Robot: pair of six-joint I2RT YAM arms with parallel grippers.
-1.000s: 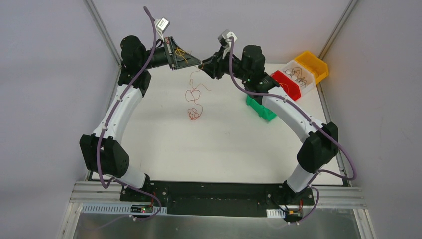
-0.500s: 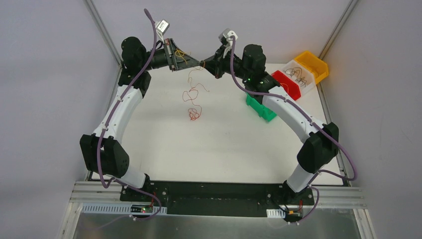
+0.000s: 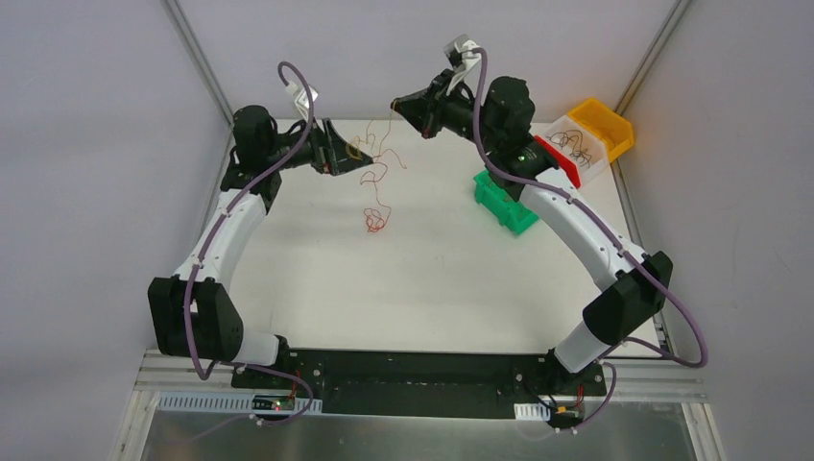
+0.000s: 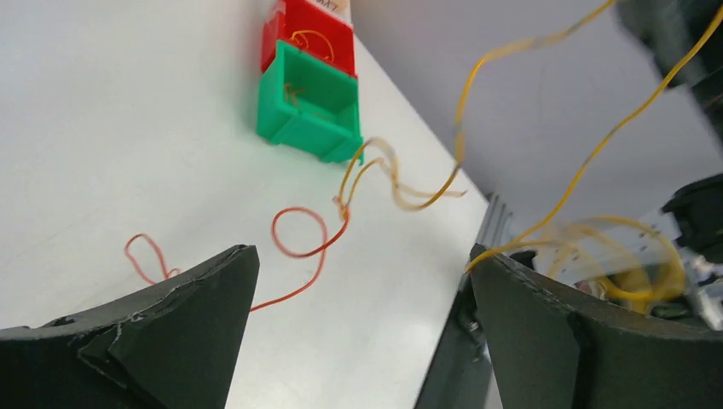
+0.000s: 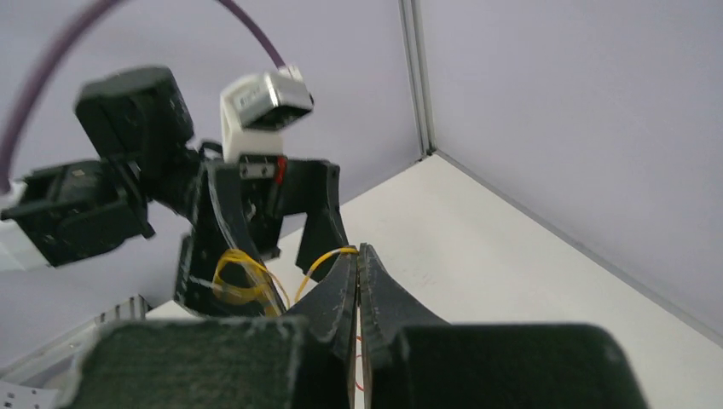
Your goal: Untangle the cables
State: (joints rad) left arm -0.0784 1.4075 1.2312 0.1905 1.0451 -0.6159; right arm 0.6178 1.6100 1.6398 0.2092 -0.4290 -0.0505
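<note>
The cables are thin curly wires hanging at the back of the table. A yellow cable (image 3: 382,134) runs up to my right gripper (image 3: 396,103), which is shut on its end (image 5: 328,258). A red cable (image 3: 373,217) trails below it onto the table (image 3: 422,279). My left gripper (image 3: 347,152) stands wide open just left of the strands. In the left wrist view the yellow cable (image 4: 460,128) passes over the right finger (image 4: 546,324), where a yellow coil (image 4: 635,264) rests, and a red loop (image 4: 298,232) lies beyond the jaws. Nothing sits between the left fingers.
A green bin (image 3: 503,204) stands on the table under the right arm, with a red bin (image 3: 562,165), a clear bin holding dark wires (image 3: 576,144) and a yellow bin (image 3: 607,125) behind it at the back right. Grey walls close in the back corner.
My left gripper has opened and dropped back to the left. My right gripper closed on the yellow cable and rose up, drawing the strands up between the two.
</note>
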